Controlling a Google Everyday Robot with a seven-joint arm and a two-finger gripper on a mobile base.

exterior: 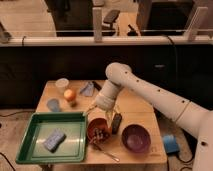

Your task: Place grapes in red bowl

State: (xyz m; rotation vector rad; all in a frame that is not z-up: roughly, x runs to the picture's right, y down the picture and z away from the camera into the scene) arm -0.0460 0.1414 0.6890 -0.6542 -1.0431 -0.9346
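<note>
The red bowl (95, 125) stands near the table's front edge, between the green tray and the purple bowl. The grapes (102, 134), a small dark reddish bunch, lie inside it toward its front. My gripper (102, 113) hangs well above the bowl, pointing down, its fingers spread apart and holding nothing. The white arm reaches in from the right.
A purple bowl (135, 138) stands right of the red bowl, with a dark upright object (116, 122) between them. A green tray (35, 145) holding a blue sponge (54, 140) is at the left. An orange fruit (70, 95), a white cup (62, 84), a blue cloth (88, 90) and a utensil (106, 152) are also on the table.
</note>
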